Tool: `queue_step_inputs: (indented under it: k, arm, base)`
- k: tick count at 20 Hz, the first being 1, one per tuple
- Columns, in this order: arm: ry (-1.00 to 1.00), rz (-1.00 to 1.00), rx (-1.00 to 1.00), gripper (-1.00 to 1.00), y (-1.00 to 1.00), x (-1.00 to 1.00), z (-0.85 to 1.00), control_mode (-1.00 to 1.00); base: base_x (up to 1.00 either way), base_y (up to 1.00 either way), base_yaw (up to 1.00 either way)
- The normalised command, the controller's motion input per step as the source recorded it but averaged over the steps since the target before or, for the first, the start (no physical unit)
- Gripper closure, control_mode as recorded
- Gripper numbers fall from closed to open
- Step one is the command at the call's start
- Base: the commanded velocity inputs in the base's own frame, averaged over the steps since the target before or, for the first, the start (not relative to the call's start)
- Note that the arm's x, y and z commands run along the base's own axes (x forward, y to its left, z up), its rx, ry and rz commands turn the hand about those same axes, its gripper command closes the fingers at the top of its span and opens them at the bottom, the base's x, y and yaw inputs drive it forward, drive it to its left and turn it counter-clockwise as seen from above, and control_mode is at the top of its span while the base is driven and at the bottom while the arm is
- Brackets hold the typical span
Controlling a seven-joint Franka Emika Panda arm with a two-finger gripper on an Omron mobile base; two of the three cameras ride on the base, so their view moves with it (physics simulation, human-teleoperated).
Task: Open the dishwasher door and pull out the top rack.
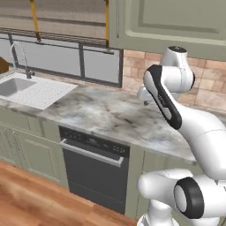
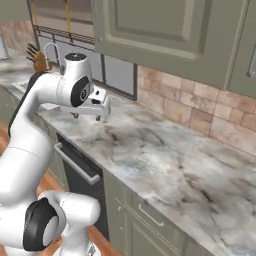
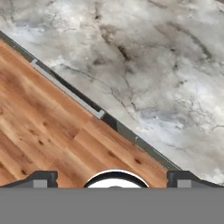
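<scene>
Dark dishwasher door (image 1: 93,176) shut, hand (image 2: 86,116) above counter (image 2: 165,160)

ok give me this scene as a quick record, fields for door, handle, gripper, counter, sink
door: dishwasher door shut, upright under the counter
handle: silver bar across the top of the door, untouched
gripper: gripper above the counter, apart from the door; fingertips wide apart, holding nothing
counter: grey marble counter
sink: white sink with a faucet, left of the dishwasher
task: not yet begun
</scene>
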Motion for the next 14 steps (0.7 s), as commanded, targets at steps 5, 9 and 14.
queue_step_inputs:
  k: [5, 9, 14]
  arm:
    - [0.00, 0.00, 0.00, -1.00, 0.00, 0.00, 0.00, 1.00]
    - [0.00, 0.00, 0.00, -1.00, 0.00, 0.00, 0.00, 1.00]
    - [0.00, 0.00, 0.00, -1.00, 0.00, 0.00, 0.00, 1.00]
  base:
    - [0.18, -0.04, 0.45]
    - [0.08, -0.32, 0.33]
    - [0.47, -0.26, 0.25]
